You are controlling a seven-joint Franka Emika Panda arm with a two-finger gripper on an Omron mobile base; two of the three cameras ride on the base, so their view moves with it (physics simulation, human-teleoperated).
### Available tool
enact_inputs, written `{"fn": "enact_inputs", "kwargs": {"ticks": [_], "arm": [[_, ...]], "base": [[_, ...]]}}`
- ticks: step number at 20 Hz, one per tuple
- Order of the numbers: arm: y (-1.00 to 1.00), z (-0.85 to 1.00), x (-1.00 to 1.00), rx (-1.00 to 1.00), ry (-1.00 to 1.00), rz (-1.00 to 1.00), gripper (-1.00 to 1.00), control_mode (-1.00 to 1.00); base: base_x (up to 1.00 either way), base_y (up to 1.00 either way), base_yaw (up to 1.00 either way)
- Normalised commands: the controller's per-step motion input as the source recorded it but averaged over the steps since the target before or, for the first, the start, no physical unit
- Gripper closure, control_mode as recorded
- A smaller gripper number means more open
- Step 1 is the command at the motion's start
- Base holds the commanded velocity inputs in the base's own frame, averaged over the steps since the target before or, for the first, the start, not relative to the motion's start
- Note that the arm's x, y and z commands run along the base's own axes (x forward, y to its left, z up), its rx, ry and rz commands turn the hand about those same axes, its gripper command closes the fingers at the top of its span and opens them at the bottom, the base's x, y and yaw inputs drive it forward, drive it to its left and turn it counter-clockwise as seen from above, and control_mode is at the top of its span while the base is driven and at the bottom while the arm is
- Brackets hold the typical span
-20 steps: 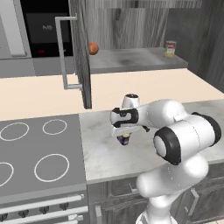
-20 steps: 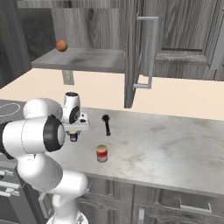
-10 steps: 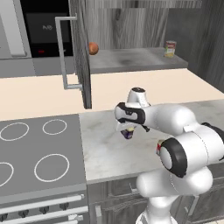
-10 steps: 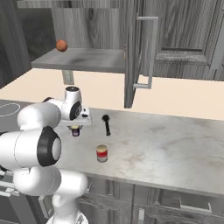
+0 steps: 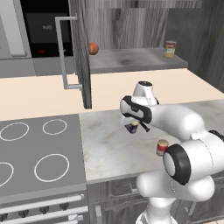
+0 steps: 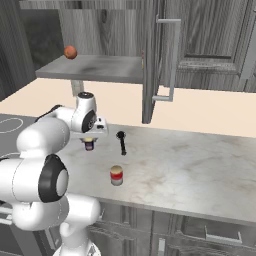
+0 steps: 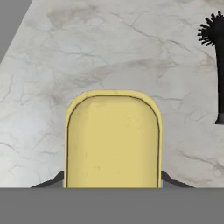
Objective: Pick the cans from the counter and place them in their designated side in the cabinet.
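My gripper [image 5: 132, 124] [image 6: 89, 141] is shut on the dark blue can [image 5: 132, 128] [image 6: 89, 145], holding it upright just above the marbled counter [image 5: 109, 146] [image 6: 195, 167]. Seen from the hand, the can's yellow top [image 7: 113, 138] sits between the finger tips [image 7: 47, 182]. The red can [image 5: 162, 147] [image 6: 116, 175] stands alone near the counter's front edge, to the right of the held one. The cabinet's door [image 5: 81, 52] [image 6: 149, 60] stands open above the counter, baring its grey shelf [image 5: 131, 60] [image 6: 100, 69].
An orange ball [image 5: 92, 48] [image 6: 70, 52] lies at the shelf's left end, and another small can [image 5: 170, 48] stands at its right end. A black long-handled utensil [image 6: 121, 142] [image 7: 217, 65] lies beside the held can. The stovetop [image 5: 39, 148] is to the left.
The gripper has risen slightly with the blue can in it and drifted back towards the wall. The red can and the utensil have stayed put.
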Motion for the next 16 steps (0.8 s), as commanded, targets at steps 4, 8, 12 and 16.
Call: {"fn": "enact_inputs", "kwargs": {"ticks": [4, 8, 12, 16], "arm": [[-0.16, 0.31, 0.0, 0.0, -0.03, 0.0, 1.0, -1.0], [-0.09, 0.27, -0.03, 0.0, -0.03, 0.0, 1.0, -1.0], [-0.08, 0.23, -0.05, 0.0, -0.03, 0.0, 1.0, -1.0], [-0.13, 0.27, -0.06, 0.01, -0.04, 0.0, 1.0, -1.0]], "base": [[0.0, 0.0, 0.0], [0.0, 0.0, 0.0], [0.0, 0.0, 0.0], [0.0, 0.0, 0.0]]}}
